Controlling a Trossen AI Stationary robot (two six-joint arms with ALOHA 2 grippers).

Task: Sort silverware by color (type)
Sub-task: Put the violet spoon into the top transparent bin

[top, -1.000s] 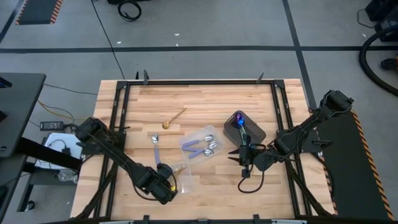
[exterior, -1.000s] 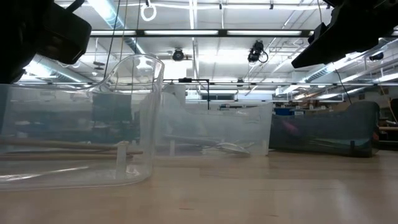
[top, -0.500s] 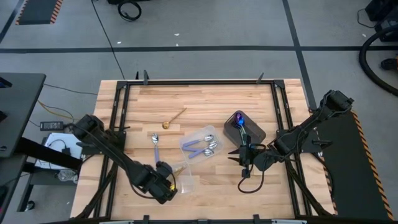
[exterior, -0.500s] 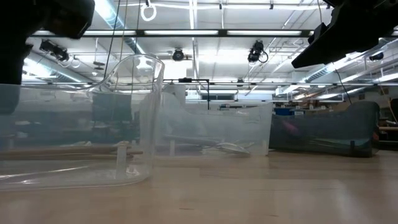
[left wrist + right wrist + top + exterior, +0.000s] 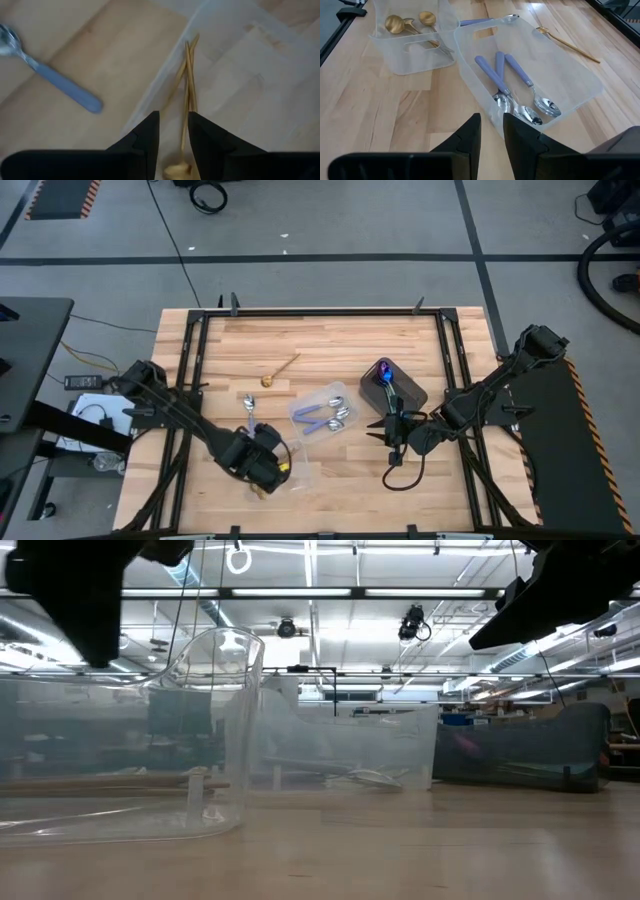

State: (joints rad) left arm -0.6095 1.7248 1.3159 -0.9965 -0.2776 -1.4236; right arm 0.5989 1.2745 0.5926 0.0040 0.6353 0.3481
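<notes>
Count: 2 clear trays (image 5: 560, 75), 1 dark grey tray (image 5: 408, 393). Spoons: 4 lavender-handled (image 5: 490, 72), 4 gold (image 5: 395, 23), 2 iridescent purple-blue (image 5: 385, 374). Total visible 10.

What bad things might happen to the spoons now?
1. The left pincer hangs just above the gold spoons in their clear tray; pulling away carelessly might snag a handle and tip the light tray.
2. One blue-handled spoon and one gold spoon lie loose on the table; a passing arm might knock them.
3. The right pincer sits close to the blue spoons' tray and might bump it.
</notes>
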